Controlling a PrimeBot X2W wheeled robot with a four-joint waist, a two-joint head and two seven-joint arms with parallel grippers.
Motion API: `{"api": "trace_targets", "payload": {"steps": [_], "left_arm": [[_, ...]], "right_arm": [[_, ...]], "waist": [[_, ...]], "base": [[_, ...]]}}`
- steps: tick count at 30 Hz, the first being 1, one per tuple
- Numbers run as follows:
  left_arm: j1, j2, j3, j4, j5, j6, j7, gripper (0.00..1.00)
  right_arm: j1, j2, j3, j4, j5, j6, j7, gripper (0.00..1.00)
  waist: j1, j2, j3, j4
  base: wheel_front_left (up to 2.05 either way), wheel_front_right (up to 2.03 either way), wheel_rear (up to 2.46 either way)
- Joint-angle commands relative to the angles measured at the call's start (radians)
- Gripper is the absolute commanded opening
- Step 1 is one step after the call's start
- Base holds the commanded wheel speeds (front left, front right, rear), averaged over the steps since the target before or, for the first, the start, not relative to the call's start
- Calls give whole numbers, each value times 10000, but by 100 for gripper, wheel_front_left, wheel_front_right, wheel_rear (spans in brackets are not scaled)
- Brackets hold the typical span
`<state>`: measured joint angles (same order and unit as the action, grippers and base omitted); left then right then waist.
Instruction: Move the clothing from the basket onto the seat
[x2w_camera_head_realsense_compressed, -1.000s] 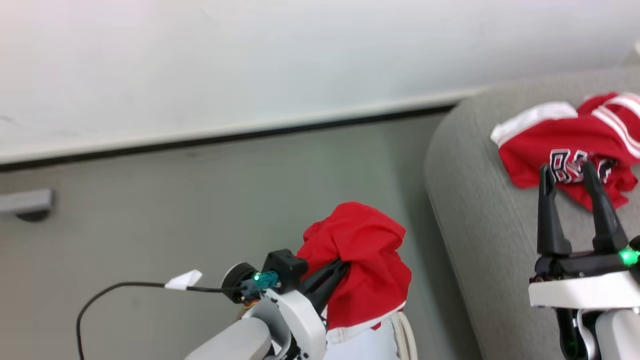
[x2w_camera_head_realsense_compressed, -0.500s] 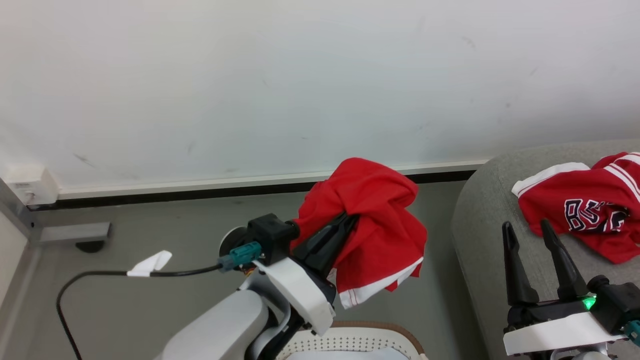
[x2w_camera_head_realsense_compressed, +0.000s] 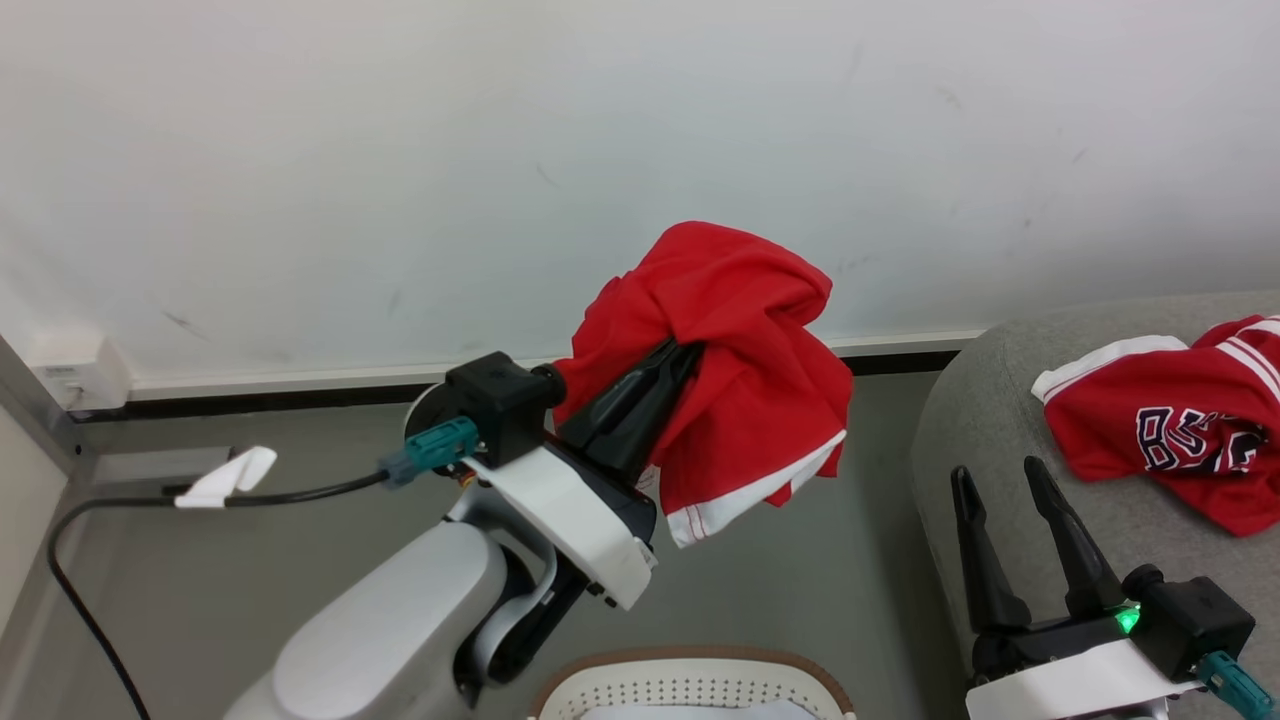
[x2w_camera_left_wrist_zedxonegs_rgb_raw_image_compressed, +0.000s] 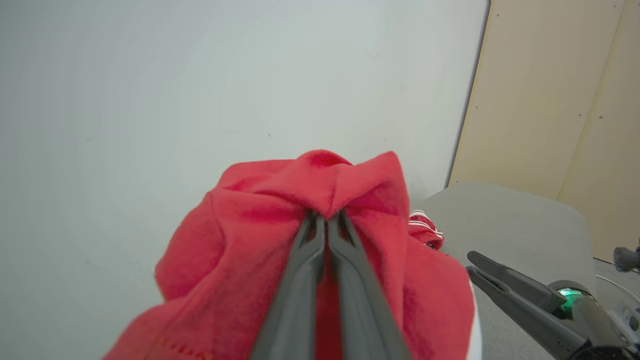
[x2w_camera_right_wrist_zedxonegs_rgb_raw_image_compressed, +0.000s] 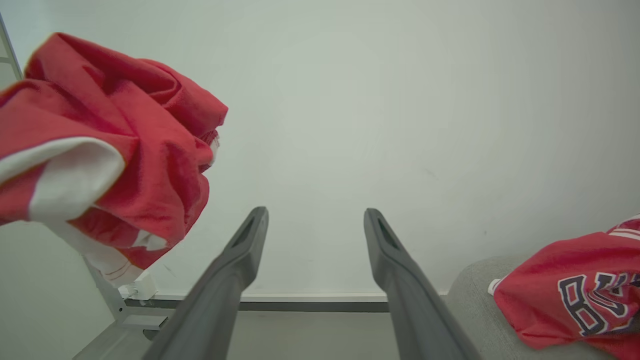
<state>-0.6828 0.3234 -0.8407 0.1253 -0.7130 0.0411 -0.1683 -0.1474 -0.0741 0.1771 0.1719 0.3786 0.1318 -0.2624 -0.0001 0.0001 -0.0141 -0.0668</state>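
Note:
My left gripper (x2w_camera_head_realsense_compressed: 688, 350) is shut on a bunched red garment (x2w_camera_head_realsense_compressed: 745, 370) with white trim, held in the air in front of the wall, above the basket (x2w_camera_head_realsense_compressed: 690, 675). In the left wrist view the fingers (x2w_camera_left_wrist_zedxonegs_rgb_raw_image_compressed: 300, 270) pinch the red garment (x2w_camera_left_wrist_zedxonegs_rgb_raw_image_compressed: 250, 250) between them. A second red jersey (x2w_camera_head_realsense_compressed: 1170, 430) with dark lettering lies on the grey seat (x2w_camera_head_realsense_compressed: 985, 420) at the right. My right gripper (x2w_camera_head_realsense_compressed: 1000, 475) stands open and empty over the seat's left edge, short of that jersey (x2w_camera_right_wrist_zedxonegs_rgb_raw_image_compressed: 565, 295). The held garment (x2w_camera_right_wrist_zedxonegs_rgb_raw_image_compressed: 115, 145) hangs to its left.
A white wall (x2w_camera_head_realsense_compressed: 400, 150) with a dark baseboard rises behind. A black cable (x2w_camera_head_realsense_compressed: 270, 495) with a white tag trails from the left wrist. A grey bracket and a white box (x2w_camera_head_realsense_compressed: 75, 375) sit at the far left by the floor (x2w_camera_head_realsense_compressed: 300, 570). Beige panels (x2w_camera_left_wrist_zedxonegs_rgb_raw_image_compressed: 550, 100) stand beyond the seat.
My left gripper has lifted the red garment higher, up out of the basket and in front of the wall. The head camera has tilted upward. The right gripper stays open, lower in view.

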Motion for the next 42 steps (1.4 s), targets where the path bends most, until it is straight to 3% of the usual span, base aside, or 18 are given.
{"api": "trace_targets", "payload": {"steps": [1,11,22,42], "left_arm": [[-44,85,69,-83,-102,46,-15,0],[66,187,66,-120,-184,112,-51,0],[245,-31,-130,333,-283,-3,-168,0],[540,-886,-1088,995,-234,-437,-203,0]], "right_arm": [[29,-27,33,40,47,-23,-16,100],[-184,-283,637,49,-281,-23,-16,100],[-740,-1127,3060,65,-314,-23,-16,100],[-2412,-655,3993,2117,-331,-23,-8,100]], "waist": [[1,-1,56,-16],[1,-1,249,-19],[1,-1,314,168],[1,-1,47,1333]], "base": [[0,0,0],[0,0,0],[0,0,0],[0,0,0]]}}
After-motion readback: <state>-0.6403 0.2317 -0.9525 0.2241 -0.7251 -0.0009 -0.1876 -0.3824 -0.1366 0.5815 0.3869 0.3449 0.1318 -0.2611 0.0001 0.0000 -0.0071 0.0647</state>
